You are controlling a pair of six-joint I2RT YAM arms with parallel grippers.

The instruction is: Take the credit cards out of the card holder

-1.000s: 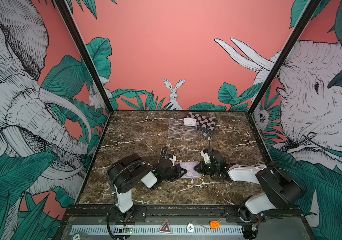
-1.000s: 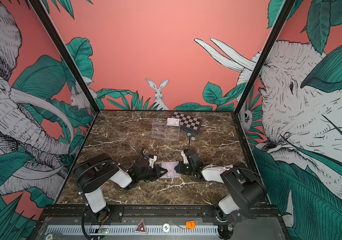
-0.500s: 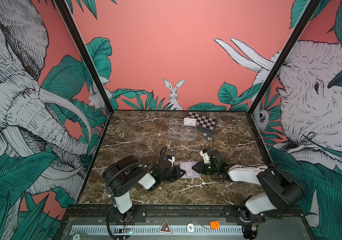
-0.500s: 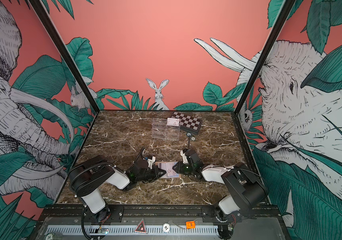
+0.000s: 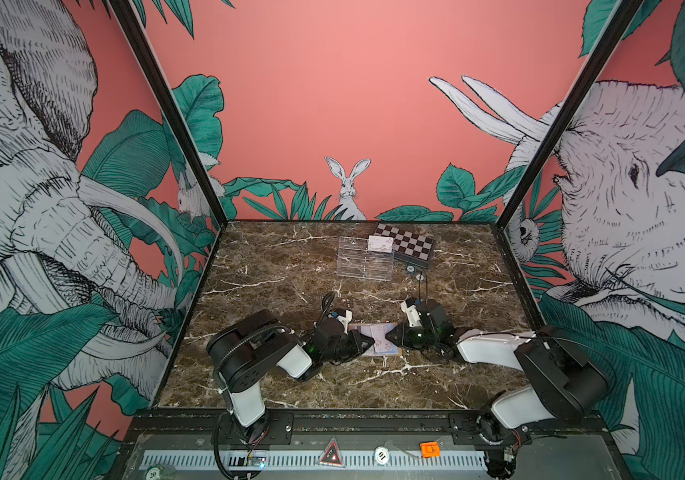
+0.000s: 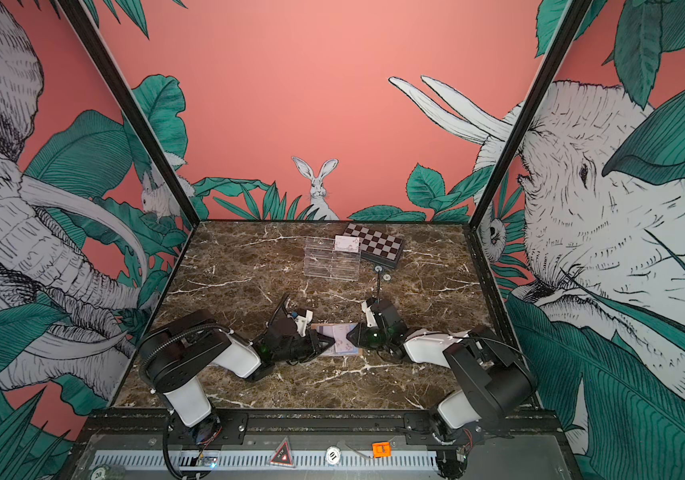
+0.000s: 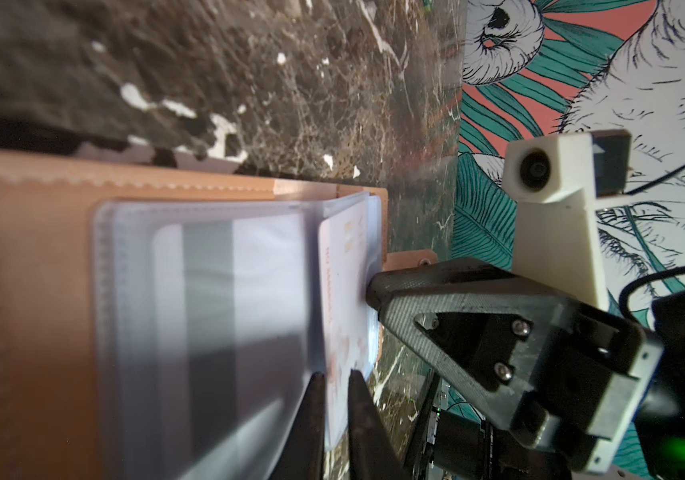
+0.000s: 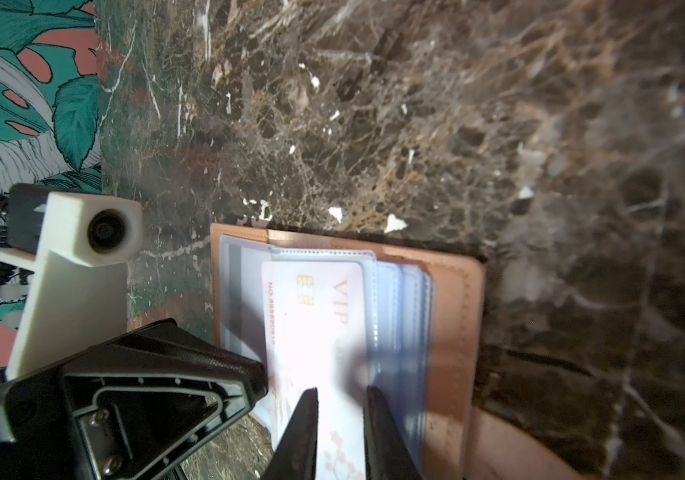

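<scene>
Where the holder lies: we find the card holder (image 8: 457,332) open and flat on the bench (image 5: 332,382), front middle, between the two arms.
Left end effector (image 7: 334,376): its fingers are nearly together with a sliver of card between them. We cannot tell whether they bite.
Right end effector (image 8: 338,390): its jaws are a little apart, tips over the face of the VIP card (image 8: 311,316). We see no clamp.
Risk, drag: we judge nothing firmly pins the holder, so a pull could slide it along with the card.
Risk, sleeve: the pale sleeves (image 8: 399,316) are soft. A pinch could catch film with the card and jam it.
Risk, contact: the tips nearly meet over the holder, so a small overshoot could knock them together.
Holder contents: a striped card (image 7: 207,311) sits inside one sleeve. The VIP card seems partway out of another.
Tray contents: the clear tray (image 5: 363,266) at the back holds one pale card (image 5: 380,243) in a rear compartment, on the side nearest the checkered box (image 5: 409,247).
</scene>
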